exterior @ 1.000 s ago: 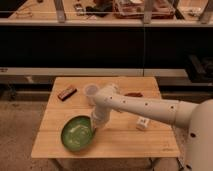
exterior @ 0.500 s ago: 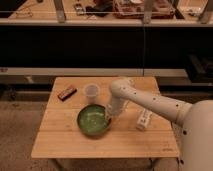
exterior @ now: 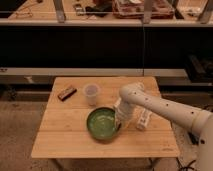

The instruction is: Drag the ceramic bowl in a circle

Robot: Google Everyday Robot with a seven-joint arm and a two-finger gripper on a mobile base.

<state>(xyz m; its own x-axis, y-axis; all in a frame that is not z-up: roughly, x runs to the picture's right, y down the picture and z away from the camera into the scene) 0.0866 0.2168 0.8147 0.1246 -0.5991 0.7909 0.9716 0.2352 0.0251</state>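
Ceramic bowl [exterior: 103,123] sits just in front of the table's [exterior: 60,140] centre, having slid rightward and a little forward across the last second. The gripper [exterior: 119,123] rests at its right rim, though I cannot tell how it stands. The plastic cup [exterior: 91,94] stands behind. Judging by that arc, the circle is well underway.
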